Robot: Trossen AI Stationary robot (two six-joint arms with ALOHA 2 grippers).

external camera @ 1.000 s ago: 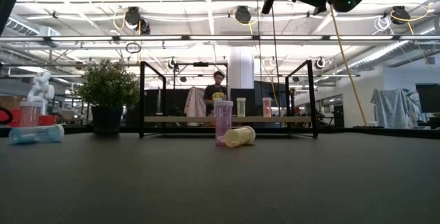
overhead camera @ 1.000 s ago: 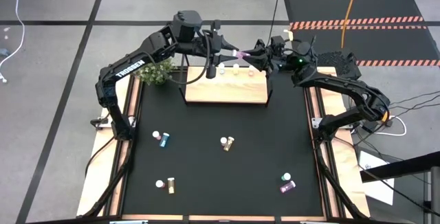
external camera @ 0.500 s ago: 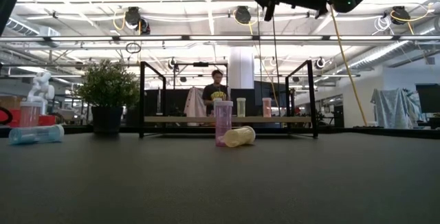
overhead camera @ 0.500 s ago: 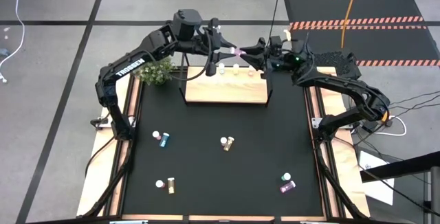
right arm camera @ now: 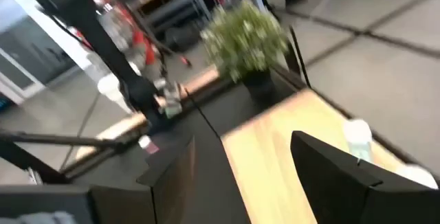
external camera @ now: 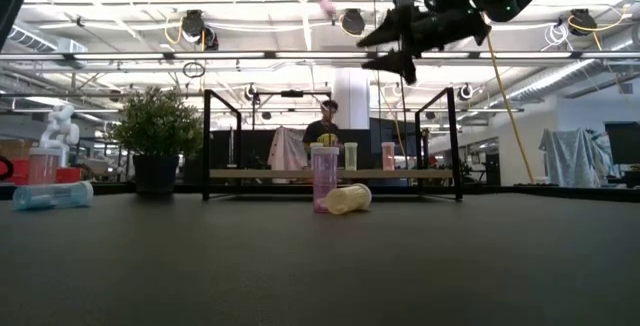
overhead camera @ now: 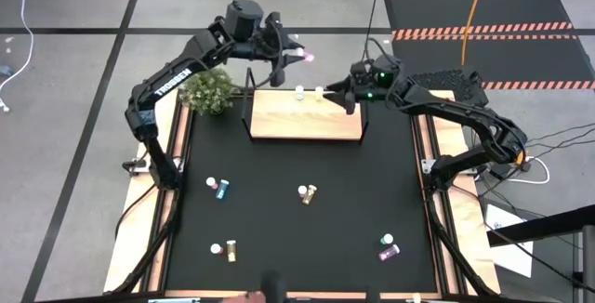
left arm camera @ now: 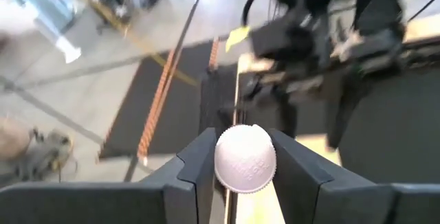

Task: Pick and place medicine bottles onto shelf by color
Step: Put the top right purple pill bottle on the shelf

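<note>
Eight bottles lay on the black table, in four pairs: a white-capped and a teal one, a pink and a pale cream one in the middle, a white-capped and an amber one, and a green and a pink one. About two more bottles stood on the shelf; I could not count them surely. One further pink bottle was in the left gripper. Its white cap sat between the two fingers, which were closed on it, raised behind the shelf's back edge. The right gripper was over the back of the shelf; its fingers stood apart with nothing between them, and a pale bottle was just beyond one fingertip. One plant stood beside the shelf. The left arm carried the word "TROSSEN".
</note>
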